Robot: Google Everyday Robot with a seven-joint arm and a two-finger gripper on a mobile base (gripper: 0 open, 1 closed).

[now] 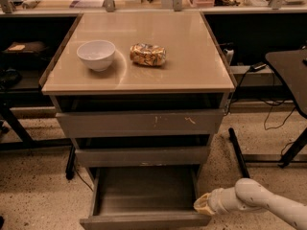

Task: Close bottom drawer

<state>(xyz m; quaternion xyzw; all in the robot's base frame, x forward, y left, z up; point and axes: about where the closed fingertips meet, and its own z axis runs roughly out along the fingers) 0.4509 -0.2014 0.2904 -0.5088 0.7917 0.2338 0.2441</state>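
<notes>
The bottom drawer (144,195) is standing pulled well out, lowest of three, with its grey tray lying bare. The gripper (203,205) is sitting low at this drawer's right front corner, touching or just beside its side wall; whether it is open or closed cannot be told. The white arm (261,202) is reaching in from the lower right. The middle drawer (141,156) and the scratched top drawer (139,123) are sitting slightly out. On the tabletop (187,61), a white bowl (96,54) is sitting empty near a wrapped snack packet (148,54).
</notes>
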